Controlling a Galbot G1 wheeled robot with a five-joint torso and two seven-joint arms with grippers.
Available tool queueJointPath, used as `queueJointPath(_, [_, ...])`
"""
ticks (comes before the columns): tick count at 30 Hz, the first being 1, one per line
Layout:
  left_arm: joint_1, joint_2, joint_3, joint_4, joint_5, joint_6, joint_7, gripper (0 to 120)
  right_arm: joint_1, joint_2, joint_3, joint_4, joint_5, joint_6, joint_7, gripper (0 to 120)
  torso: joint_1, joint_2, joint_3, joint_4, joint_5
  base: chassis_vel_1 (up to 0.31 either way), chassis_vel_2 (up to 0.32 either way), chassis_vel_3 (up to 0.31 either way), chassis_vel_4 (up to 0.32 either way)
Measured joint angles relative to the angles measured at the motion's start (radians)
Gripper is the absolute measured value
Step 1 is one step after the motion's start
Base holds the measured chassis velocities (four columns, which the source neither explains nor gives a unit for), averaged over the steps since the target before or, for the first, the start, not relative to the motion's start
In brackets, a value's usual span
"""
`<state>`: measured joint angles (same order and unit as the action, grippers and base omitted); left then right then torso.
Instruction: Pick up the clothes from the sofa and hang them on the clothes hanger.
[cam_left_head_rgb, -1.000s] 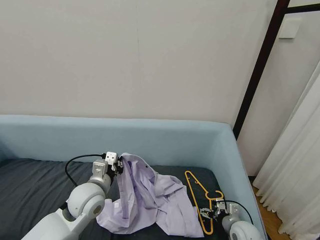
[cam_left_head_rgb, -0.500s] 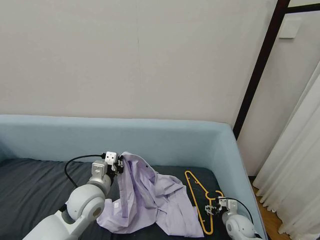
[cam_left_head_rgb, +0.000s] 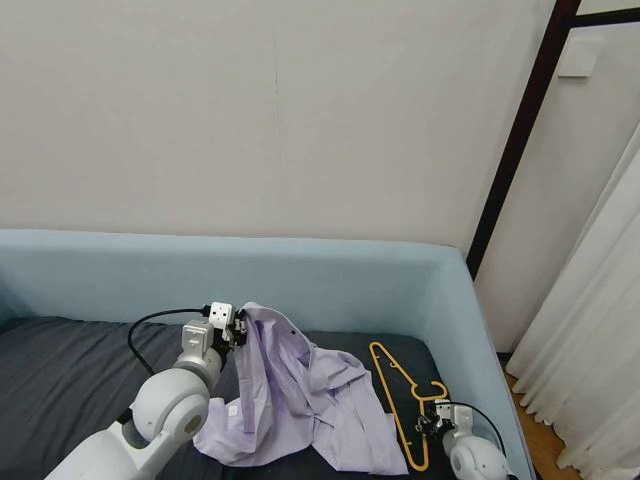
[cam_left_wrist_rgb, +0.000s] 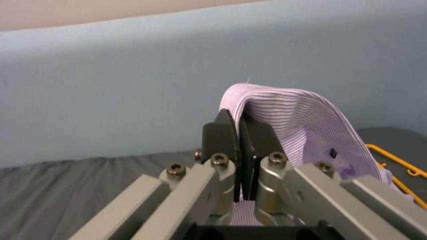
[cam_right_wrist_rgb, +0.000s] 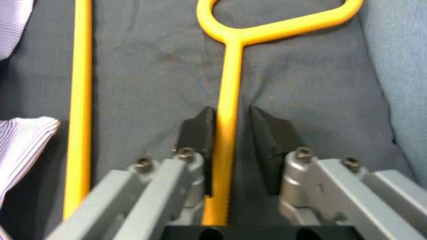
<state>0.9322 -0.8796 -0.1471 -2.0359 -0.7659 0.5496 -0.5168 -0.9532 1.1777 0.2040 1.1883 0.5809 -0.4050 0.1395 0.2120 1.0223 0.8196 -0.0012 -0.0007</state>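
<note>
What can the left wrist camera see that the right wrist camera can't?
Left wrist view's own: the left gripper shut on the collar of the purple striped shirt, held up in front of the light blue sofa back. Right wrist view's own: the right gripper, its fingers open on either side of one shoulder arm of the yellow hanger, just below the loop. Shared by both: a bit of the shirt, a bit of the hanger, and the dark grey seat cushion.
</note>
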Motion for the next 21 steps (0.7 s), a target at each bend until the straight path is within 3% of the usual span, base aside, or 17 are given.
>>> queueJointPath(3, [-0.003, -0.002, 0.001, 0.006, 0.0, -0.001, 0.0, 0, -0.005, -0.011, -0.005, 0.017, -0.031, 0.015, -0.005, 5, 0.0, 0.0, 0.0, -0.0003, -0.0001, 0.0, 0.0, 0.0, 0.0])
queueJointPath(10, [-0.012, -0.008, 0.011, 0.014, 0.001, -0.002, 0.0, 0, -0.021, -0.049, 0.0, 0.1, -0.043, 0.083, -0.002, 5, 0.0, 0.0, 0.0, 0.0, 0.0, 0.0, 0.0, 0.0, 0.0])
queueJointPath(15, [-0.02, -0.011, 0.023, 0.018, 0.0, -0.003, 0.001, 0, -0.052, -0.115, 0.023, 0.24, -0.022, 0.172, -0.007, 5, 0.0, 0.0, 0.0, 0.0, 0.0001, 0.0, 0.0, 0.0, 0.0])
queueJointPath(21, [-0.031, -0.027, 0.044, 0.02, -0.006, -0.006, 0.009, 0, -0.192, -0.27, 0.075, 0.589, -0.006, 0.232, -0.007, 5, 0.0, 0.0, 0.0, -0.0003, 0.0, 0.0, 0.0, 0.0, 0.0])
